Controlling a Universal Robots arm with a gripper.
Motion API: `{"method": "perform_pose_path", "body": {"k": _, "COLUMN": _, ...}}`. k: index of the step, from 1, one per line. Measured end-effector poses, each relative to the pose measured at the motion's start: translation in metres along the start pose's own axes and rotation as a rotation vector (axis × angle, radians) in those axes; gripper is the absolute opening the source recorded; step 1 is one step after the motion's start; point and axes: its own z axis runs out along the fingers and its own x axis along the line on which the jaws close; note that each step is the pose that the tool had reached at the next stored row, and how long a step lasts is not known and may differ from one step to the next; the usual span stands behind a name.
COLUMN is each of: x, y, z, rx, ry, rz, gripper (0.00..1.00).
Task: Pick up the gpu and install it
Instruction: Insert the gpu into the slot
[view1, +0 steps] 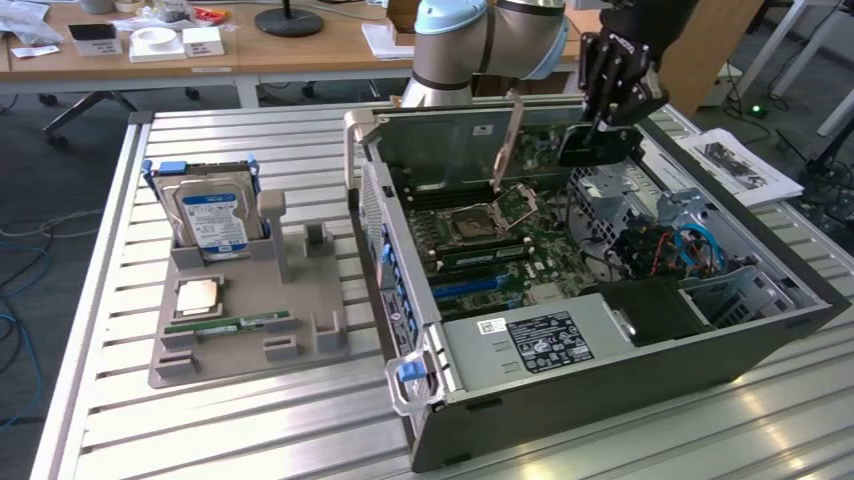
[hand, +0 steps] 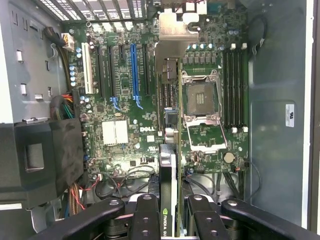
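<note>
Clamped tight in the gripper (hand: 172, 217): the gpu (hand: 168, 170), hanging over the open computer case (view1: 641, 350).
Held edge-on with the metal bracket (hand: 175, 30) end forward, probably to line up with the expansion slots (hand: 133, 70) on the motherboard (hand: 125, 155); clear of the board, not yet seated. Below the case, a slatted metal table (view1: 267, 430) with a grey parts tray (view1: 227, 345) and an upright hard drive (view1: 214, 215); office desks (view1: 307, 55) behind.

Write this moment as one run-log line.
gripper | jaws shut on thin dark gpu card with silver bracket | over green motherboard | not seated
</note>
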Motion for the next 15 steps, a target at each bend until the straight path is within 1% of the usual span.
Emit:
{"method": "perform_pose_path", "body": {"k": 4, "x": 0.0, "y": 0.0023, "z": 0.003, "rx": 0.0021, "ry": -0.0002, "rz": -0.001, "gripper": 0.27}}
{"method": "perform_pose_path", "body": {"k": 15, "x": 0.001, "y": 0.0091, "z": 0.0121, "rx": 0.0022, "ry": -0.0001, "rz": -0.001, "gripper": 0.27}}
